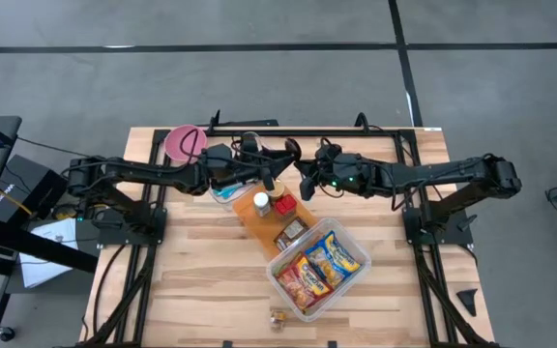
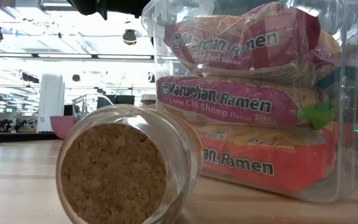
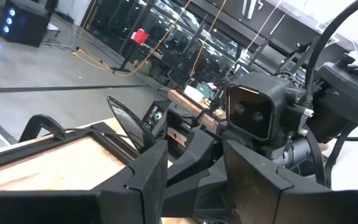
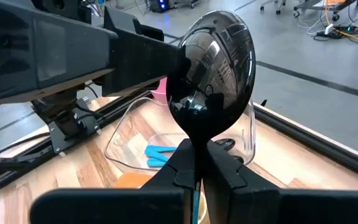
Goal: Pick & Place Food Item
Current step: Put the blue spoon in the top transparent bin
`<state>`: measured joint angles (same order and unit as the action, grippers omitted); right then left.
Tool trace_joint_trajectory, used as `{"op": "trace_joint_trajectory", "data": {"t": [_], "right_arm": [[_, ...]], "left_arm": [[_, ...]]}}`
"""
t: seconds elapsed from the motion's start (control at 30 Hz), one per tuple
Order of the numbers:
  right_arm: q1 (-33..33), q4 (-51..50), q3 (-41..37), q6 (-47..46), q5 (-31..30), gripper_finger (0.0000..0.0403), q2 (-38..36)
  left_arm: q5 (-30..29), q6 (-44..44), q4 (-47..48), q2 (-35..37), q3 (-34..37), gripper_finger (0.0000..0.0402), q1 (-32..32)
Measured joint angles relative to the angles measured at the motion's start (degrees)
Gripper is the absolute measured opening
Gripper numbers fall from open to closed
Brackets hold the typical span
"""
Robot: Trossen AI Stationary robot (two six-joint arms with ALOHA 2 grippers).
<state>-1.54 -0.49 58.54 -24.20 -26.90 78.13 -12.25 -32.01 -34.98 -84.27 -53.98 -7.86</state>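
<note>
The right tool (image 4: 194, 168) is shut tight on the thin handle of a shiny black spoon (image 4: 213, 74). It holds the spoon with the bowl pointing up and out, high over the back of the tabletop (image 1: 191, 290). Held by the handle like this, the scooping end stays free to use.

The left tool (image 3: 194, 171) is half open and has nothing between its fingers. It hangs right across from the right tool, near the middle of the back of the tabletop. It may be waiting there to help, but that is only a guess.

Under the left tool sits a clear bowl (image 4: 142, 140) with something blue (image 4: 160, 154) inside. An orange board (image 1: 269, 227) lies just beside it, and on the board are a small white-topped bottle (image 1: 260, 202) and a red thing (image 1: 284, 204).

The food is nearer the front. Ramen packs (image 2: 241, 102) are stacked in a clear bin (image 1: 319, 269) so they stay together. A little jar with a cork lid (image 2: 126, 174) lies on its side close to the bin. A pink bowl (image 1: 184, 141) sits at the far back corner on the left arm's side.
</note>
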Motion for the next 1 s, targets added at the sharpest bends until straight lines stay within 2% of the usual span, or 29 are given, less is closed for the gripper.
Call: {"op": "trace_joint_trajectory", "data": {"t": [0.17,0.4,0.67,1.0], "right_arm": [[0.0,0.6,0.0,0.8,0.0,0.0007,0.0],[-0.3,6.9,-0.1,1.1,-1.5,0.0007,0.1],[-0.5,14.8,0.1,0.9,-1.5,0.0007,-0.3],[-0.5,15.9,0.6,0.8,0.1,0.0007,-0.3]], "left_arm": [[0.0,0.0,0.0,0.0,0.0,0.0153,0.0],[0.2,0.0,-0.2,0.1,-0.1,0.0152,0.6],[-0.4,0.0,3.9,-0.1,0.2,0.0151,2.0],[-0.2,4.2,4.0,-0.1,0.2,0.015,3.1]]}}
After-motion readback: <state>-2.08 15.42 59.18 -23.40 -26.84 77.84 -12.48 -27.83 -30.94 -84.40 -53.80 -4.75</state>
